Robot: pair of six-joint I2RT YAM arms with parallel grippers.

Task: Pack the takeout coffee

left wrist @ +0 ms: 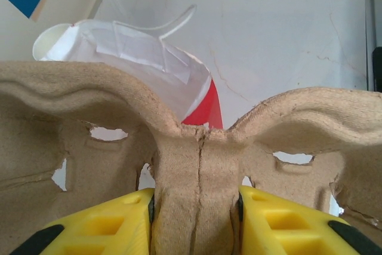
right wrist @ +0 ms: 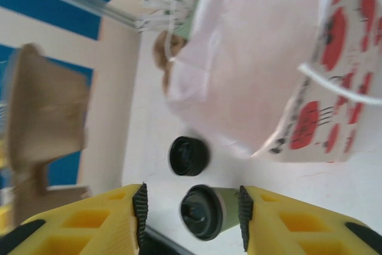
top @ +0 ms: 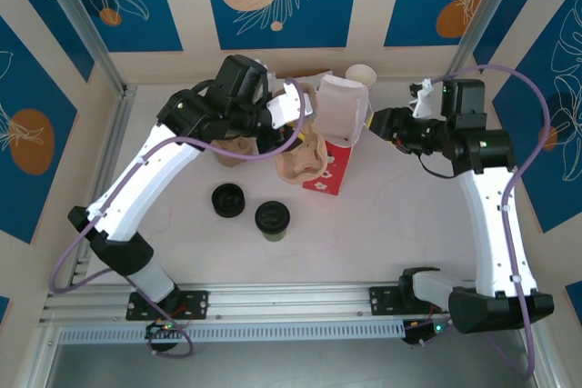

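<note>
Coffee cup (top: 273, 219) stands on the tabletop (top: 373, 243), seven o'clock of the red bag (top: 333, 175), loose lid (top: 227, 200) beside it at ten. The left fingers (left wrist: 101, 225) clamp a pulp carrier (left wrist: 197, 165); the right fingers (right wrist: 77, 225) gape empty. Probably light, crushable paper: grip gently below the lid

Carrier (left wrist: 197, 177) cut off L/R/btm; bag (right wrist: 250, 76) blurred in rt wrist view

arms (top: 150, 170): white links, black joints | cables (top: 60, 265): purple | gripper fingers (left wrist: 107, 225): yellow
</note>
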